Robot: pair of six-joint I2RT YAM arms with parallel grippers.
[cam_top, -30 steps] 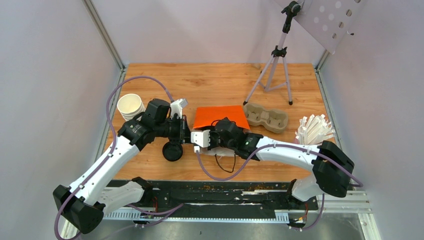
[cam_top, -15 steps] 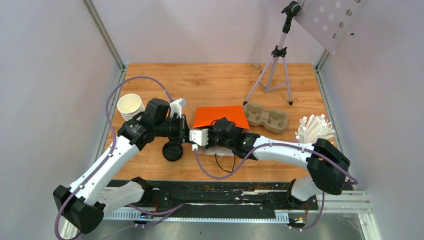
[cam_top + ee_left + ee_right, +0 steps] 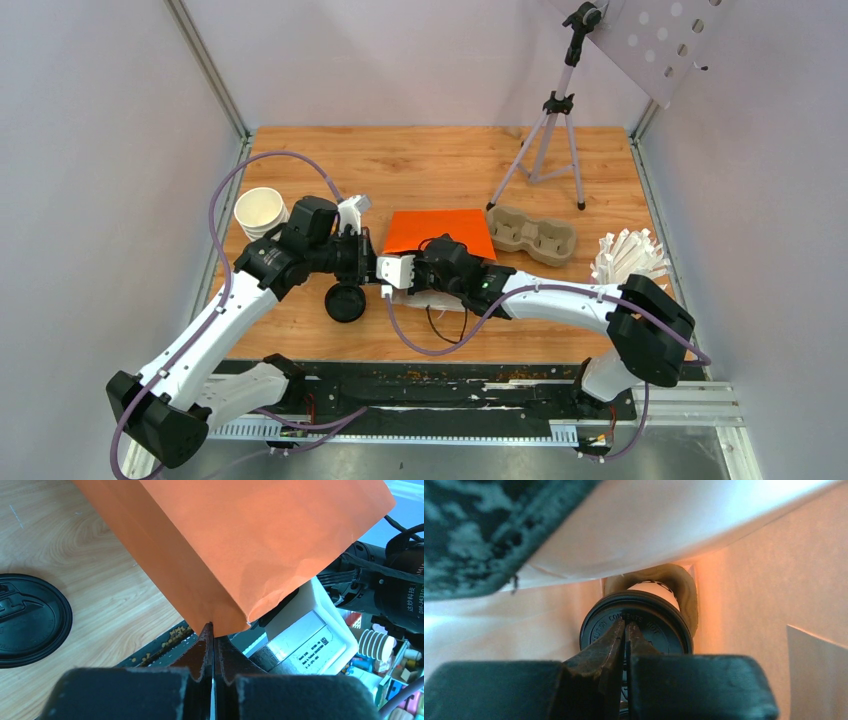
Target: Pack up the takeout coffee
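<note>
An orange paper bag (image 3: 440, 232) lies tilted at the table's middle, and my left gripper (image 3: 210, 627) is shut on its lower corner (image 3: 240, 545). The right wrist view looks into the bag. A takeout coffee with a black lid (image 3: 664, 630) sits deep inside, held by a cardboard carrier (image 3: 686, 587). My right gripper (image 3: 625, 625) is shut, with its tips well short of the lid. From above, the right arm's fingers are hidden under its wrist (image 3: 450, 265) at the bag's near edge.
A loose black lid (image 3: 345, 301) lies just in front of the left wrist. A stack of lidless white cups (image 3: 260, 212) stands at the left, and an empty cardboard carrier (image 3: 531, 235) right of the bag. A tripod (image 3: 548, 130) and white sachets (image 3: 628, 258) are further right.
The right arm has slid a little to the left, toward the bag, and its jaws have stayed shut. The left gripper has kept its hold on the bag.
</note>
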